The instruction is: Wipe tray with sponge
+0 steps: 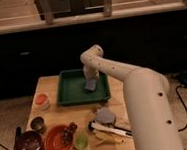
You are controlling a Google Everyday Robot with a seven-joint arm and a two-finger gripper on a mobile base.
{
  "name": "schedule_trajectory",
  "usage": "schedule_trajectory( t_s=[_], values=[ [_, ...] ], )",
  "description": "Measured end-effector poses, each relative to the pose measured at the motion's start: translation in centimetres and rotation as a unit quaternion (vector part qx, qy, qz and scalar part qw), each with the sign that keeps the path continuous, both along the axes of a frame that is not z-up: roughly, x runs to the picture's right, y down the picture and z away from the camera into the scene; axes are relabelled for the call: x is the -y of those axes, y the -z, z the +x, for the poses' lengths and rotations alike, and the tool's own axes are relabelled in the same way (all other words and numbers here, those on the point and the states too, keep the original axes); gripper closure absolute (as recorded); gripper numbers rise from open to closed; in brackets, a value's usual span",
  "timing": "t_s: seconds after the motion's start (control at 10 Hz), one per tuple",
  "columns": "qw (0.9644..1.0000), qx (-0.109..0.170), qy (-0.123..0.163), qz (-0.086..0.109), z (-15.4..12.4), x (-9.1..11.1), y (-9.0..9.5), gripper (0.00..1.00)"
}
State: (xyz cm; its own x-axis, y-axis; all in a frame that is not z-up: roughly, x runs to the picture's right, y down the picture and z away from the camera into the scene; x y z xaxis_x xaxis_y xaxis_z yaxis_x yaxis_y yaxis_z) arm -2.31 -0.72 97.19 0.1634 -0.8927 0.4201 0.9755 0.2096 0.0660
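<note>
The dark green tray (69, 94) lies at the back middle of the wooden table. The small grey-blue sponge (91, 85) rests on the tray's floor, right of its centre. My gripper (90, 78) comes down from the white arm's bend above the tray's far rim. It is shut on the sponge and presses it onto the tray.
Left of the tray stands a white cup with an orange top (42, 101). At the table's front are a small dark cup (38, 124), a dark red bowl (28, 145), an orange bowl (57, 141), a green cup (81, 140), a grey-blue lump (105, 116) and utensils (112, 131).
</note>
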Motion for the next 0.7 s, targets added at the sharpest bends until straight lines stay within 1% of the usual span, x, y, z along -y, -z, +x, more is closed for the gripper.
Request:
schedule_trajectory(
  t_s=[0.1,0.2,0.3,0.4,0.5,0.6,0.7],
  values=[
    [0.9999,0.014,0.003,0.000,-1.0,-0.5,0.6,0.98],
    [0.9993,0.037,0.008,0.001,-2.0,-2.1,2.1,0.98],
    [0.9990,0.042,0.010,0.000,-2.0,-3.1,2.8,0.98],
    [0.9989,0.045,0.012,-0.003,-1.7,-4.6,3.6,0.98],
    [0.9991,0.041,0.008,-0.007,-1.1,-5.5,3.9,0.98],
    [0.9993,0.035,0.003,-0.009,-0.2,-5.9,4.0,0.98],
    [0.9997,0.023,-0.005,-0.012,1.8,-6.3,3.9,0.98]
  ],
)
